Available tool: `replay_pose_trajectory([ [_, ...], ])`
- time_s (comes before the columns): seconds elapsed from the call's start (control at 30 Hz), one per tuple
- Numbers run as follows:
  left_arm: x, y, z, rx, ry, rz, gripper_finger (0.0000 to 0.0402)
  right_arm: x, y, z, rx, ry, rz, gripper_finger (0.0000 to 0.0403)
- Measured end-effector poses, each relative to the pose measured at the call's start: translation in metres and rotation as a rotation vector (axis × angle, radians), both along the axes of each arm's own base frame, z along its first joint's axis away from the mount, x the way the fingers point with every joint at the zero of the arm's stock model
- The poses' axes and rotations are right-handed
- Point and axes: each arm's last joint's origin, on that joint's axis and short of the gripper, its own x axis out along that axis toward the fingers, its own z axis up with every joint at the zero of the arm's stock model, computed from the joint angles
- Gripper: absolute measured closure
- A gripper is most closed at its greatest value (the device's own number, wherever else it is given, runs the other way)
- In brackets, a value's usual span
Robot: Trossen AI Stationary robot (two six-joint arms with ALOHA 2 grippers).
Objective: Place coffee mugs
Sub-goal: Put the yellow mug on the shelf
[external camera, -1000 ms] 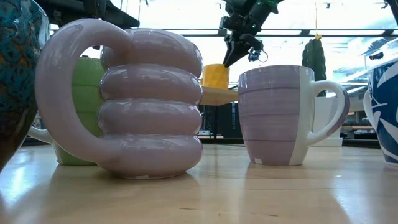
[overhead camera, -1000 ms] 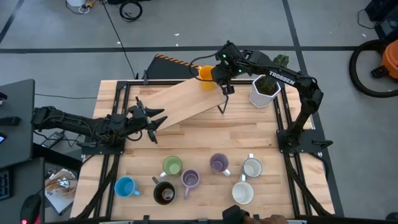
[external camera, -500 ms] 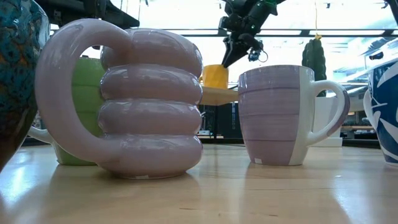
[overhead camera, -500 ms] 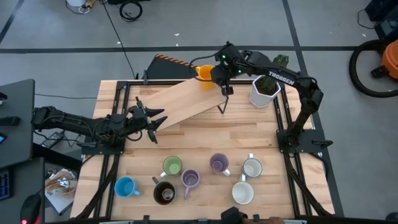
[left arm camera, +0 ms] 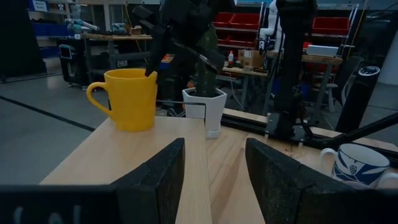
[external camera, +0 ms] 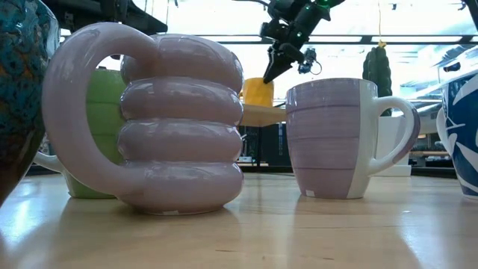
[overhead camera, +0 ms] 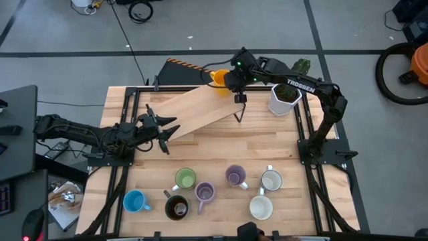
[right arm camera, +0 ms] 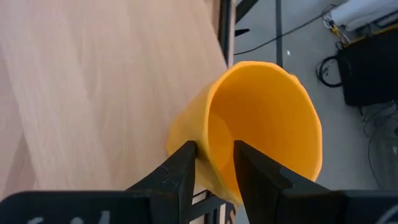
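An orange mug [overhead camera: 218, 77] stands at the far right end of a raised wooden board [overhead camera: 194, 107], its handle [left arm camera: 94, 99] toward the far edge. My right gripper [right arm camera: 214, 149] is over its rim, part open around its wall. Several more mugs stand in a group on the near part of the table, among them a green one [overhead camera: 185, 178], a lilac one [overhead camera: 204, 193] and a blue one [overhead camera: 135, 201]. My left gripper [overhead camera: 166, 129] stands open and level at the board's near left end; the board's edge [left arm camera: 202, 168] shows between its fingers. My right gripper straddles the orange mug's wall at the rim [right arm camera: 204, 140], on the side away from the handle. One finger [right arm camera: 252, 171] is inside the cup and one finger [right arm camera: 180, 171] is outside. The fingers slant down from the table's right. The mug's bottom [left arm camera: 134, 127] looks set on the board.
A white faceted pot with a cactus [overhead camera: 284, 97] stands just right of the board's end, close to my right arm. A thin leg [overhead camera: 239, 117] holds the board up. Bare table lies between the board and the group of mugs.
My right gripper has rolled a little about its own axis and sunk slightly. The orange mug still stands at the board's far right end.
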Motion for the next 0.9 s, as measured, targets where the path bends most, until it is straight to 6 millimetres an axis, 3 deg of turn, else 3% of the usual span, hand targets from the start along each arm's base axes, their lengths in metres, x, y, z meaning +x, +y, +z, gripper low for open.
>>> replay_pose_trajectory([
  [0.9,0.0,0.0,0.0,0.0,0.0,0.0,0.0225,0.0036,0.0013,0.0025,0.123,-0.105,-0.154,0.03],
])
